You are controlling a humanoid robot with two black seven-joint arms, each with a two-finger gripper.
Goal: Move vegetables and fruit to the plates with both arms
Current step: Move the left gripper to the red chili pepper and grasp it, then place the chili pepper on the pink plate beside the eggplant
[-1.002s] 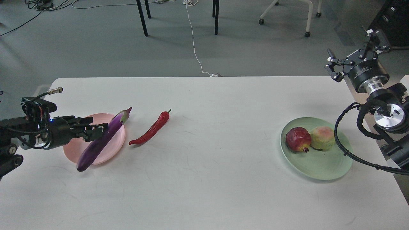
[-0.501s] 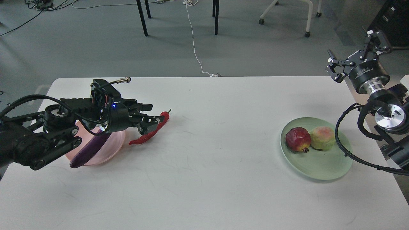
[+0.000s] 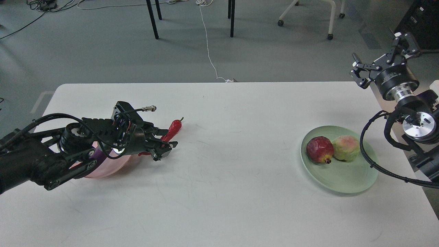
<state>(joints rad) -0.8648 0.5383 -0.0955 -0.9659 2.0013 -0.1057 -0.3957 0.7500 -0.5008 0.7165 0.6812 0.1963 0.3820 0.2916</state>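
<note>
My left gripper [image 3: 162, 142] is low over the table with its fingers open on either side of the red chili pepper [image 3: 174, 127], whose middle it hides. The pink plate [image 3: 113, 166] lies under my left arm, with a small part of the purple eggplant [image 3: 98, 154] showing on it. On the right, the pale green plate [image 3: 343, 178] holds the dark red fruit [image 3: 319, 149] and the yellow-green fruit [image 3: 346, 148] side by side. My right gripper [image 3: 380, 57] is open and empty, raised beyond the table's far right corner.
The white table [image 3: 226, 178] bears only these things. Its far edge runs across the upper part of the view. Beyond it on the grey floor are black table legs [image 3: 152, 19], a white cable [image 3: 207, 44] and a wheeled chair base [image 3: 329, 20].
My left gripper let go of the eggplant, which now lies on the pink plate, swung right to the chili and dropped down around it. The right arm has barely moved.
</note>
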